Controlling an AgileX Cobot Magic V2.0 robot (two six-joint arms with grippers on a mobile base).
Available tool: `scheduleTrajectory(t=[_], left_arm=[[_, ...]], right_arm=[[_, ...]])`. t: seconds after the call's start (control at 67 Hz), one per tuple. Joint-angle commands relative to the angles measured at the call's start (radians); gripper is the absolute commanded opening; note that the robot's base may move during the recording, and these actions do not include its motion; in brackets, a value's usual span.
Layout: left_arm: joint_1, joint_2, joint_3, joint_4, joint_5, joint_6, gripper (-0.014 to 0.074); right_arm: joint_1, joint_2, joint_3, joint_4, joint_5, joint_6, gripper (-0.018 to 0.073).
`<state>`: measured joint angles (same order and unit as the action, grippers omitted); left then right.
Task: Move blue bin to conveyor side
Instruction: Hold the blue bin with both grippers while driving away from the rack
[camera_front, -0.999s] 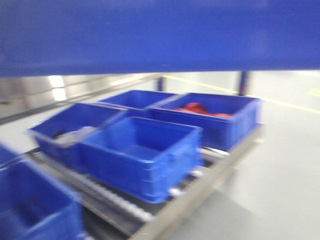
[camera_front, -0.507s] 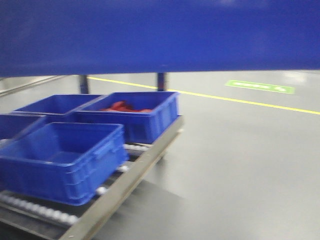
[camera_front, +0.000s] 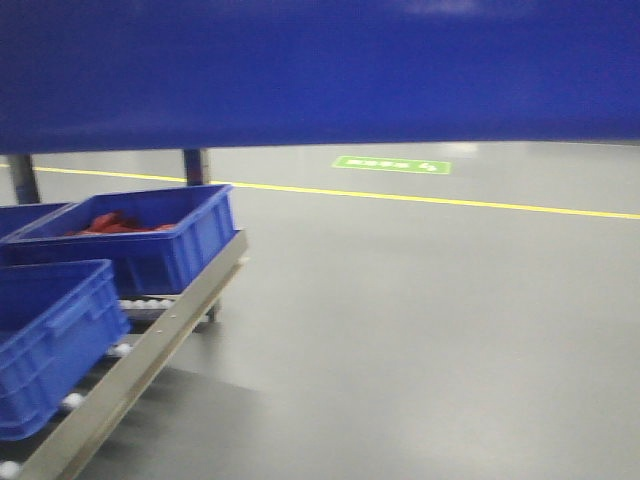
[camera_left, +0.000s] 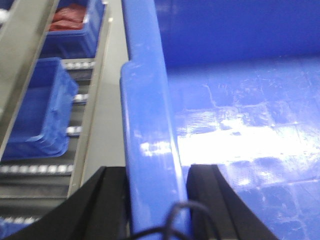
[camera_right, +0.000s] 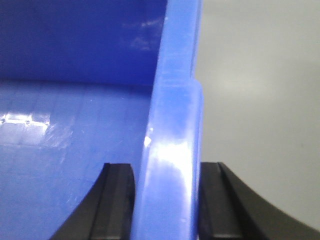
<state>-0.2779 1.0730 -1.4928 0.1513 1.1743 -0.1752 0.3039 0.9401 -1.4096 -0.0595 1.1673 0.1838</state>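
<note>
The blue bin (camera_front: 320, 70) is held up off the floor, and its glossy wall fills the top of the front view. My left gripper (camera_left: 155, 170) is shut on the bin's left rim (camera_left: 145, 100), one black finger outside and one inside. My right gripper (camera_right: 165, 167) is shut on the bin's right rim (camera_right: 175, 100) in the same way. The bin's inside looks empty in both wrist views. The conveyor belt is out of view.
A steel roller rack (camera_front: 150, 340) stands at the left. It carries a blue crate with red contents (camera_front: 150, 240) and another blue crate (camera_front: 50, 330). Grey floor with a yellow line (camera_front: 450, 203) and a green marking (camera_front: 392, 164) lies to the right.
The front view has swung to the right: the rack and its crates have slid to the left edge and more floor shows. The held bin stays across the top.
</note>
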Motion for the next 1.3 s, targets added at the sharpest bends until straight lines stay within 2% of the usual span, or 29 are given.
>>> scheduleTrajectory(t=[0.0,1.283], left_arm=[[-0.007,-0.015,-0.018,0.013,-0.093,0.007,-0.0017],[-0.007,-0.015,-0.018,0.015,-0.093,0.007,-0.0017]], right_arm=[[-0.005,-0.019,-0.026,-0.023,-0.102,-0.023,-0.0078],[-0.005,-0.023,-0.026,-0.023,-0.102,-0.023,-0.0078]])
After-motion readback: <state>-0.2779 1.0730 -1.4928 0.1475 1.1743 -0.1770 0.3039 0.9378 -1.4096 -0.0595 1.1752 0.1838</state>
